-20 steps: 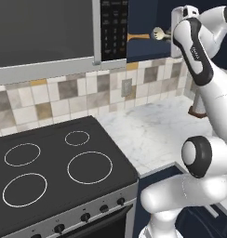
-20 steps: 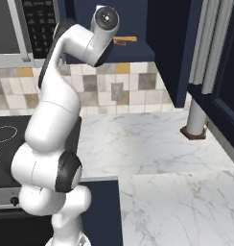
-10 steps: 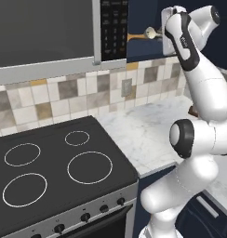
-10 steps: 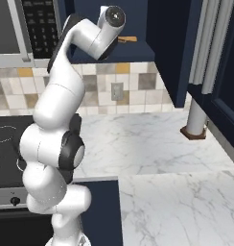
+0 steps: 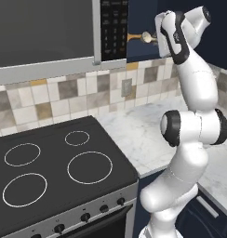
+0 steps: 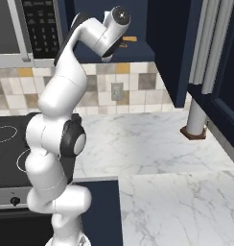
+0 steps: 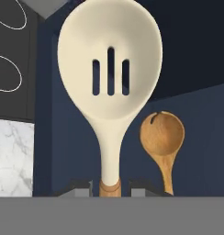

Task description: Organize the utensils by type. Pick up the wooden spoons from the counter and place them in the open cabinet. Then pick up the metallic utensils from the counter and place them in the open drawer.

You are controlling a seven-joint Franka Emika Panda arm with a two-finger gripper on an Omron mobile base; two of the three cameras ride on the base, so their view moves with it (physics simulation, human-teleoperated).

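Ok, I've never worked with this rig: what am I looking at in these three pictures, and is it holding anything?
It's a white robot arm in a simulated kitchen. Two pictures come from cameras behind the arm, left and right; the third looks along the gripper. The gripper is shut on a slotted wooden spoon, raised at the open cabinet. A second, brown spoon shows beside it in the hand view. Below are the marble counter and a black stovetop.
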